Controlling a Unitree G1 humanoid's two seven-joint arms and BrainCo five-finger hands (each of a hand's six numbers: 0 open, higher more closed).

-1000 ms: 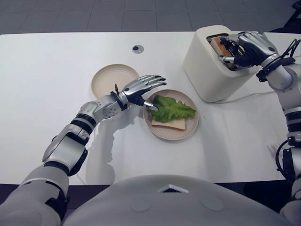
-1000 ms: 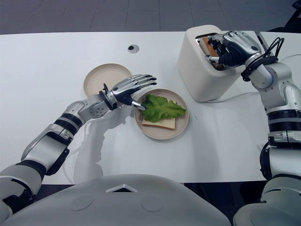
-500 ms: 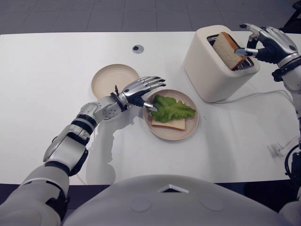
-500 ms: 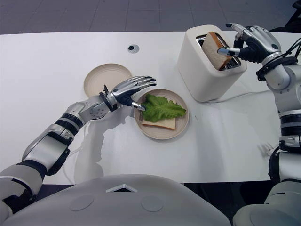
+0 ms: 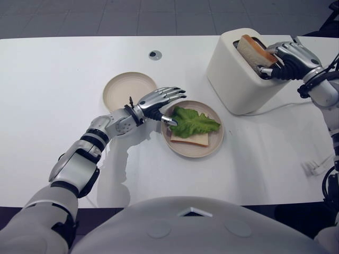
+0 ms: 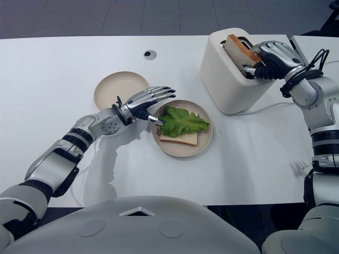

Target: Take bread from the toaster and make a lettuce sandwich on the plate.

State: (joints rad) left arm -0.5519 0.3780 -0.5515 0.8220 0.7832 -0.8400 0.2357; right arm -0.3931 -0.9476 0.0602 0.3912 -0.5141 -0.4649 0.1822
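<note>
Right hand (image 5: 290, 53) is at the top of the toaster (image 5: 238, 87), fingers curled on the bread (image 5: 250, 47). The bread stands tilted, half out of the slot. Left hand (image 5: 157, 99) is released, holding nothing, with fingers straight over the left rim of the plate (image 5: 193, 152) and thumb tip at the lettuce (image 5: 194, 121). The lettuce lies on a slice (image 5: 195, 139) on that plate. A spare plate (image 5: 127, 87) sits just behind, on the desk (image 5: 53, 79).
</note>
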